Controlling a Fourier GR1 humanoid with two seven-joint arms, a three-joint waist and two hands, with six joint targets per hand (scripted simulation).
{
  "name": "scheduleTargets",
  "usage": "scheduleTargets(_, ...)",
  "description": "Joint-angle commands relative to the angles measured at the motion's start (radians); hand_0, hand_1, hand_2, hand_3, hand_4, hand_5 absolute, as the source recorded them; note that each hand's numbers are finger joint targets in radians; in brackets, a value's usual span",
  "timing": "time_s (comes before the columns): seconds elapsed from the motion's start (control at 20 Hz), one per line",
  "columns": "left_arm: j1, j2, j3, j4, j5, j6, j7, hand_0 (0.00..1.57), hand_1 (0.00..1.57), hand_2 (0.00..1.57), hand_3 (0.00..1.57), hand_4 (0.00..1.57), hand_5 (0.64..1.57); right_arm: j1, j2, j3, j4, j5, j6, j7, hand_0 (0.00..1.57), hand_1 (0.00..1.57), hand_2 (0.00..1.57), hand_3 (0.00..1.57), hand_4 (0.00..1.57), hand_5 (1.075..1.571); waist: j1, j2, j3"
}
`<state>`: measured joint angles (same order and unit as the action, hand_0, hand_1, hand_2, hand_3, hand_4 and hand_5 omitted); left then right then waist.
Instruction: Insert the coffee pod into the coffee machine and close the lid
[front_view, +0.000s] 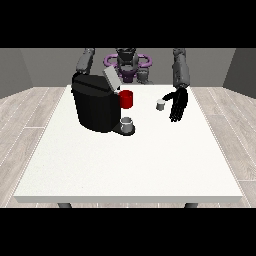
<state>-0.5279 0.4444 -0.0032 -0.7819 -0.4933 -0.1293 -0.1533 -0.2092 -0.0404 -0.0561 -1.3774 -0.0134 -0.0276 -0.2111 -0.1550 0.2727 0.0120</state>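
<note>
- Broadly, the white worktop fills most of the view, with the robot small behind its far edge and its arms reaching over it towards the camera.
- Well off to the view's left of the visible hand stands the black coffee machine, the bulkiest thing on the worktop; its grey lid is tilted up and open at the machine's top.
- Against the machine's side facing the hand sits a red part, about level with the hand; what exactly it is cannot be told.
- Below that red part, a small grey cup rests on the machine's dark base, lower in the view than the hand and to its left.
- The hand at the view's right hangs from a grey forearm, its black fingers pointing down towards the worktop, straight and slightly spread, holding nothing.
- The coffee pod, small and pale grey, stands on the worktop just beside that hand, on its machine-facing side, apart from the fingers and not yet in the machine.
- The other arm shows only as a grey upper part behind the machine; its hand is hidden from view.
</note>
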Motion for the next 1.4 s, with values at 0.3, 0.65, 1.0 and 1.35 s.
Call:
scheduleTargets(0.3,-0.024,-0.075,-0.054,0.061,-0.098,0.065,-0.032,1.07,1.07,1.15,1.08,0.00,1.571,-0.069,0.023,-0.021,0.078,0.012,-0.062,-0.013,0.00,0.00,0.00,0.00,0.39,1.571,0.020,0.010,-0.0123)
scheduleTargets(0.65,-0.008,-0.154,-0.104,0.047,-0.160,0.105,0.007,1.22,1.22,1.23,1.11,0.00,1.571,-0.062,0.014,-0.015,0.113,-0.001,-0.046,0.032,0.00,0.00,0.00,0.00,0.38,1.571,0.007,-0.056,-0.0121)
scheduleTargets(1.0,-0.036,-0.137,-0.078,0.067,-0.158,0.055,0.006,1.33,1.33,1.33,1.18,0.07,1.571,-0.039,0.005,-0.025,0.146,-0.010,-0.030,-0.001,0.00,0.00,0.00,0.00,0.29,1.571,0.005,-0.080,-0.0122)
scheduleTargets(1.35,0.023,-0.174,-0.106,0.059,-0.218,0.155,-0.090,1.38,1.38,1.42,1.35,0.66,1.571,-0.059,-0.040,-0.097,0.192,-0.060,-0.014,-0.018,0.00,0.00,0.00,0.00,0.41,1.571,0.045,-0.090,-0.0123)
